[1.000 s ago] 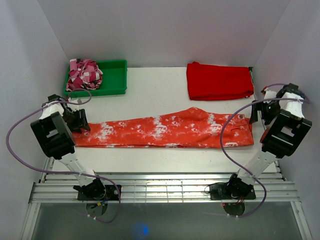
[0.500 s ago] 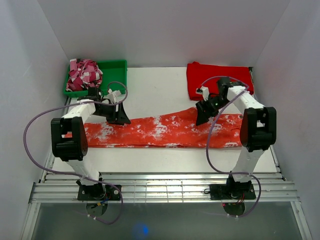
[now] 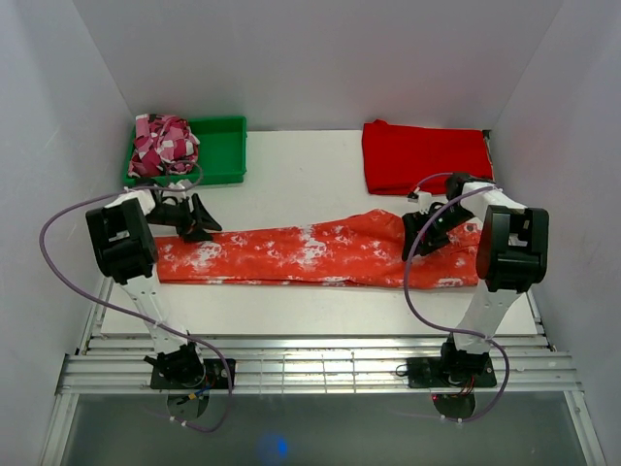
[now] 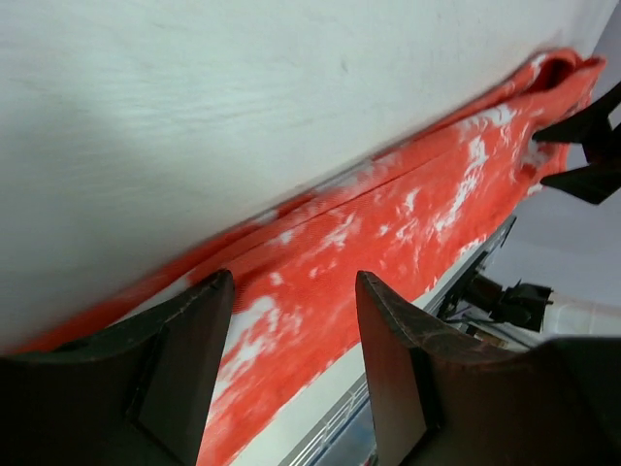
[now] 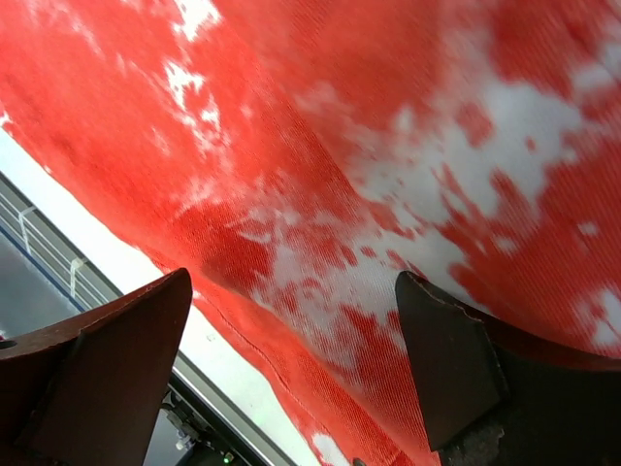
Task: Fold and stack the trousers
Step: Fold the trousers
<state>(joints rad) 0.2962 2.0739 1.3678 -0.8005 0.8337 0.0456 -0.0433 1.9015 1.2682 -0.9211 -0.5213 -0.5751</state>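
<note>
Both open, empty, over the trousers [image 3: 310, 250]; left gripper [image 3: 206, 225] at the leg end; right gripper [image 3: 415, 239] near the waist.

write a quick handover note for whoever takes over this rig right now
Left gripper: open, holding nothing, low over the far edge of the trousers near their leg end.
Right gripper: open, holding nothing, low over the waist end.
Trousers: lying flat in one long strip across the table, waist on the right.
Plain red folded cloth: at the far right of the table, apart from the trousers.
Done: the trousers are laid out straight.
Left: grip both ends, fold them across their length, then stack them, probably on the red cloth.
</note>
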